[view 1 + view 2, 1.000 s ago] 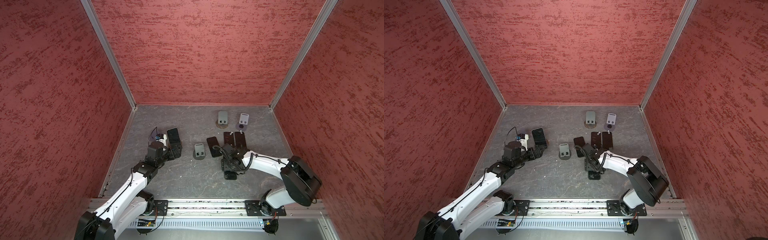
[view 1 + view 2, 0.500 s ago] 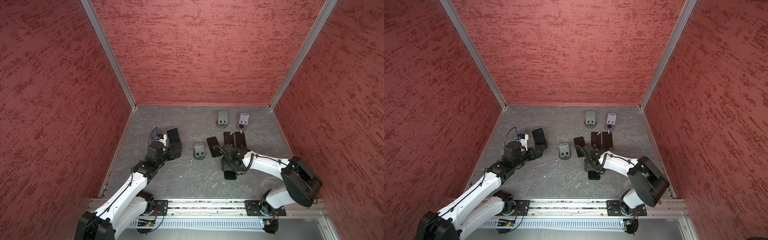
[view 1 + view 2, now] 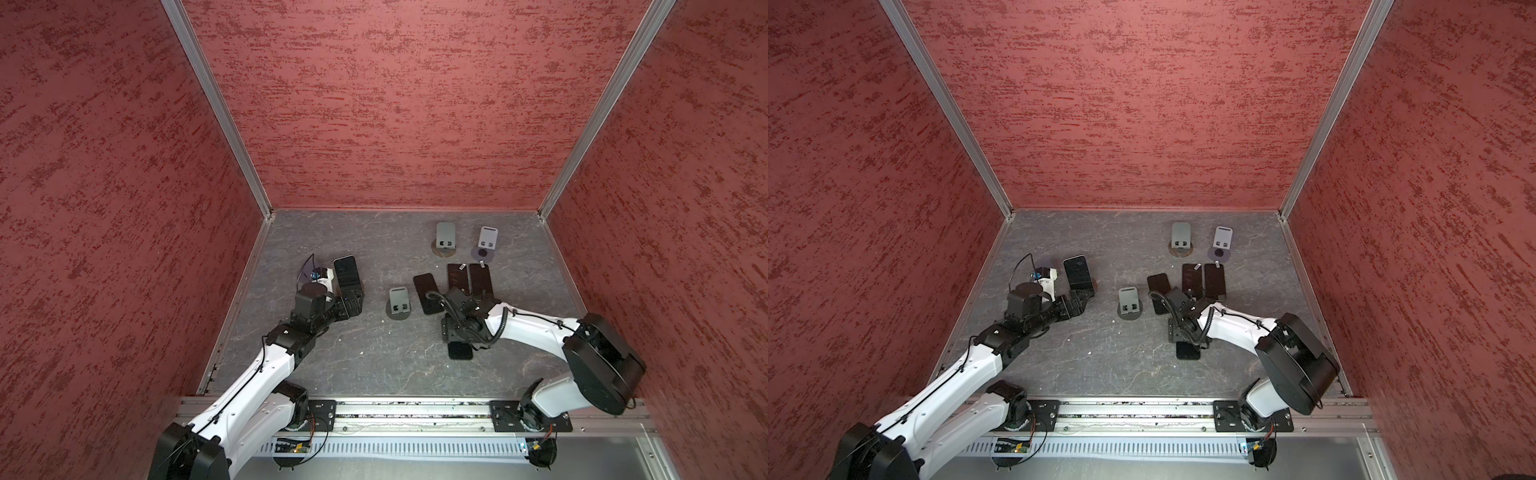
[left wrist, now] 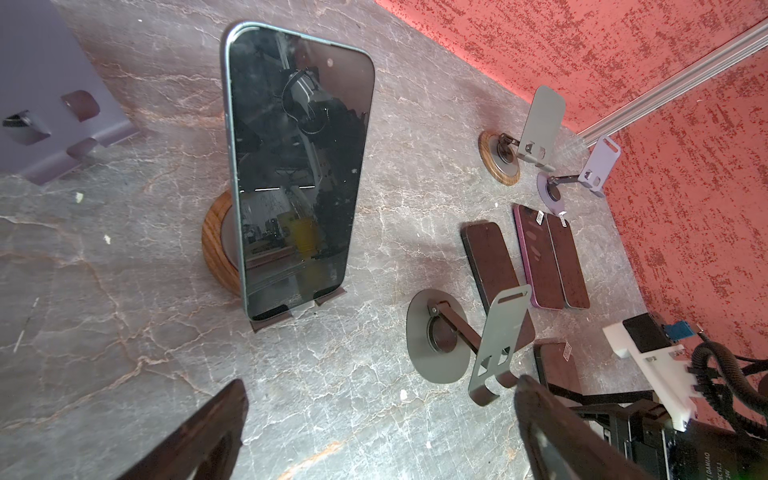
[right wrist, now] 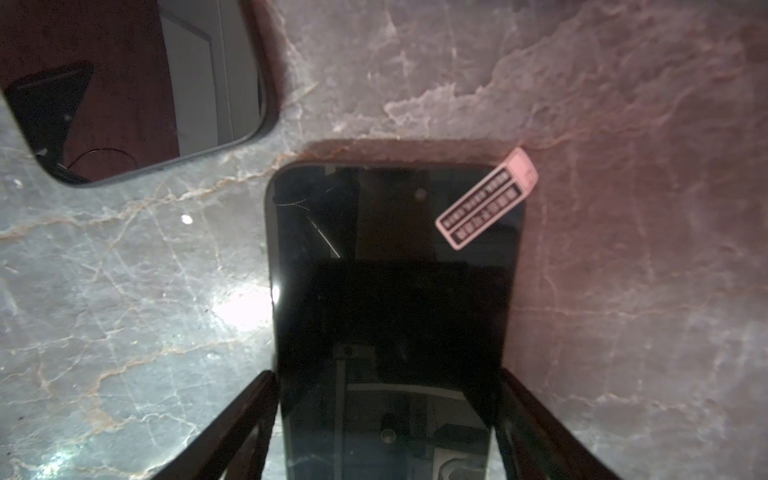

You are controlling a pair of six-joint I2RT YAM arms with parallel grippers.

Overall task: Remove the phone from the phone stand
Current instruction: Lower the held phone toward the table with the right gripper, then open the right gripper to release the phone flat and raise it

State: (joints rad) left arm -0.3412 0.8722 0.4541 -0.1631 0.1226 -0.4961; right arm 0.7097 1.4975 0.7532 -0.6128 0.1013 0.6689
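Left hand point(image 4: 380, 384) first: fingers set wide apart, nothing between them, low over the grey marbled desk point(image 4: 124, 332). It faces the screen side of the target, close but not touching.

Target is the dark glass-fronted phone with a grey-green metal rim point(image 4: 295, 166). It stands near upright, leaning back on the phone stand with the round wood-rimmed base point(image 4: 214, 245), its bottom edge seated behind two small lips. In both top views it sits on the left half of the desk, just beyond that hand.

Handling, my estimate:
- Rigid slab of moderate weight, with a slick glass face and a smooth rim. The glass would break if dropped.
- Best hold is across the two long metal edges, about mid-height, never on the screen.
- It should go up first to clear the lips. A straight pull toward the arm would likely drag or tip the light stand.

Outward:
- An empty grey metal stand on a disc base point(image 3: 399, 297) sits toward the middle of the desk.
- Beyond it, three dark phones point(image 3: 457, 276) lie flat, side by side.
- Two more empty stands point(image 3: 445, 235) are at the far edge.
- Right hand point(image 5: 386, 374) hangs over a fourth black phone with a white sticker point(image 5: 395, 291), flat on the desk. Its fingers flank the long edges, and I cannot tell whether they press it.
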